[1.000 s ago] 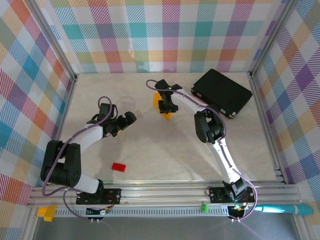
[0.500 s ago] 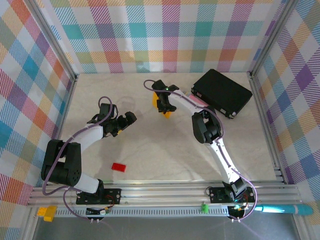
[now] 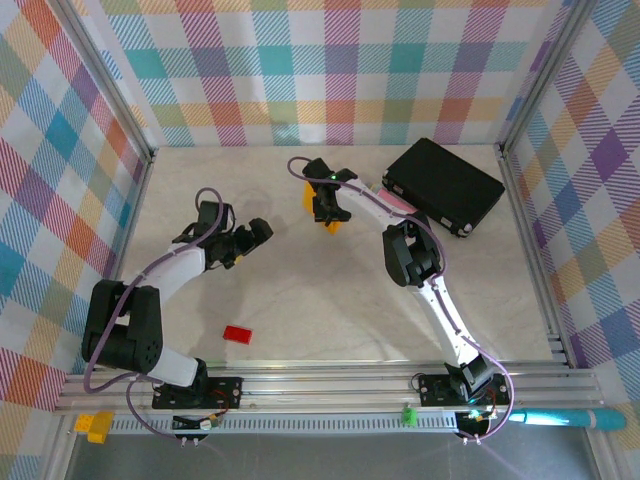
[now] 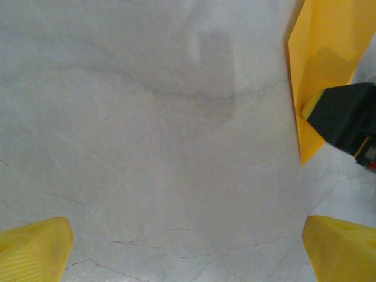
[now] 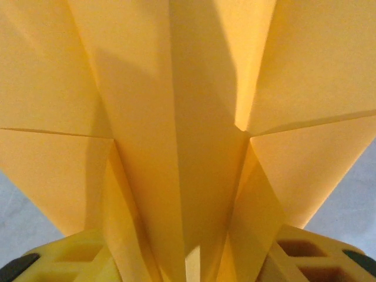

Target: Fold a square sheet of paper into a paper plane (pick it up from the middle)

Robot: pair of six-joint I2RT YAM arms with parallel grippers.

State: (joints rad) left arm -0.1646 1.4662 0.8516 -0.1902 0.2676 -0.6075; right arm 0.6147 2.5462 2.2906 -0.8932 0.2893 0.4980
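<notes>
The paper plane (image 5: pixel 194 147) is orange-yellow paper folded into long creased flaps with a centre fold. It stands between the yellow fingers (image 5: pixel 76 258) of my right gripper (image 5: pixel 197 264), its layers pressed against both. From above, the right gripper (image 3: pixel 326 206) is at the far middle of the table, with the paper plane (image 3: pixel 311 200) sticking out on either side of it. My left gripper (image 3: pixel 258 232) hovers to its left, pointed at it. It stands wide open (image 4: pixel 188 247) over bare table. In the left wrist view the paper plane (image 4: pixel 320 47) shows at the upper right, its point toward the table.
A black box (image 3: pixel 445 185) lies at the far right of the marble table (image 3: pixel 300 300). A small red block (image 3: pixel 237 334) sits near the front left. Checked walls close in the left, back and right sides.
My right gripper has shifted slightly left and farther back, taking the paper with it. My left gripper has edged a little farther from the front and stays open.
</notes>
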